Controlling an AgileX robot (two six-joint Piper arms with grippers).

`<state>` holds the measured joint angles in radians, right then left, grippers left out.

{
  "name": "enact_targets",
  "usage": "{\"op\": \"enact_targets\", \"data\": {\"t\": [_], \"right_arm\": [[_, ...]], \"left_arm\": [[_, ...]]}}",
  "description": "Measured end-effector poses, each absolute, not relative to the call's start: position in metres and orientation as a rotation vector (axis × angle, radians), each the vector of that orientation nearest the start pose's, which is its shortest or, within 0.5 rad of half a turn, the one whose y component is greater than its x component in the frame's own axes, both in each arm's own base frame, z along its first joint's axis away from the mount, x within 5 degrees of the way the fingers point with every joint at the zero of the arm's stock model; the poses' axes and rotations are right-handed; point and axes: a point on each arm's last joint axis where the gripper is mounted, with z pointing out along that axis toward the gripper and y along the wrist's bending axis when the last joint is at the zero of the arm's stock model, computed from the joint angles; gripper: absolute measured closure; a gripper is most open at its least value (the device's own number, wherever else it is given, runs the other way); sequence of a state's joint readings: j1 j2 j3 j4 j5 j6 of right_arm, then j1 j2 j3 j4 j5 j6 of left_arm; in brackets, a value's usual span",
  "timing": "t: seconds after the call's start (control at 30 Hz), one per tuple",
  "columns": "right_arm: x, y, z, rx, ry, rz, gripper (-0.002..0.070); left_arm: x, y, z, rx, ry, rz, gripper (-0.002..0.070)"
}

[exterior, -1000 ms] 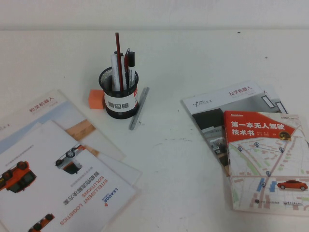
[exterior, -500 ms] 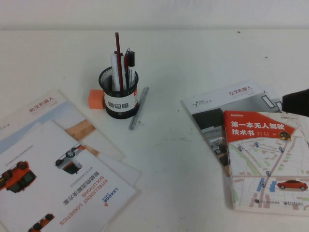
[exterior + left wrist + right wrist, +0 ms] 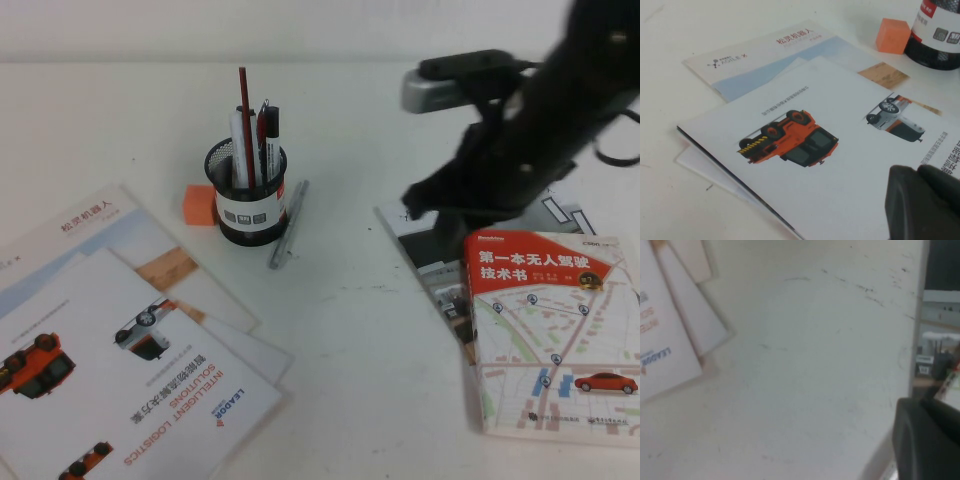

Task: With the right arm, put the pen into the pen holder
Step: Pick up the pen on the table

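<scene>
The pen (image 3: 288, 224) lies flat on the white table (image 3: 350, 340), left of centre in the high view, slanting along the right side of the pen holder (image 3: 247, 196) with its upper end close against the holder's wall. The holder stands upright and already carries a long dark red pencil (image 3: 243, 110) and a few capped pens. An orange block (image 3: 199, 205) sits just left of the holder. The right arm (image 3: 540, 120) reaches in from the upper right of the frame, and the right gripper (image 3: 425, 205) hangs above the grey brochure (image 3: 440, 215), well apart from the pen; how wide its claw stands I cannot tell. A red-topped book (image 3: 545, 330) lies at the lower right. In the left wrist view, the left gripper (image 3: 922, 202) hovers over the brochures with the orange truck (image 3: 790, 137), at the lower left of the table; its claw I cannot tell either.
</scene>
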<state>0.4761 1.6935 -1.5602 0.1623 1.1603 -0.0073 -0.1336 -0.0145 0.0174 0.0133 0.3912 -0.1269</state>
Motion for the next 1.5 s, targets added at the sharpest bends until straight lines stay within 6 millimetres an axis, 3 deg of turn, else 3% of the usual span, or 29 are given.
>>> {"op": "enact_targets", "data": {"t": [0.43, 0.53, 0.73, 0.87, 1.23, 1.5], "right_arm": [[0.362, 0.254, 0.291, -0.433, 2.834, 0.328, 0.0679], [0.368, 0.273, 0.283, -0.432, 2.829, 0.341, 0.0610], [0.377, 0.305, 0.261, -0.478, 2.821, 0.354, 0.0370], [0.384, 0.319, 0.247, -0.470, 2.814, 0.346, 0.0305], [0.403, 0.339, 0.224, -0.356, 2.793, 0.357, 0.0295], [0.410, 0.339, 0.209, -0.330, 2.790, 0.278, 0.0352]], "left_arm": [[0.051, -0.006, 0.173, 0.014, 1.881, -0.166, 0.0677], [0.051, -0.006, 0.173, 0.014, 1.881, -0.166, 0.0677], [0.051, -0.006, 0.173, 0.014, 1.881, -0.166, 0.0678], [0.051, -0.006, 0.173, 0.014, 1.881, -0.166, 0.0678], [0.051, -0.006, 0.173, 0.014, 1.881, -0.166, 0.0677], [0.051, -0.006, 0.173, 0.014, 1.881, -0.166, 0.0677]]}}
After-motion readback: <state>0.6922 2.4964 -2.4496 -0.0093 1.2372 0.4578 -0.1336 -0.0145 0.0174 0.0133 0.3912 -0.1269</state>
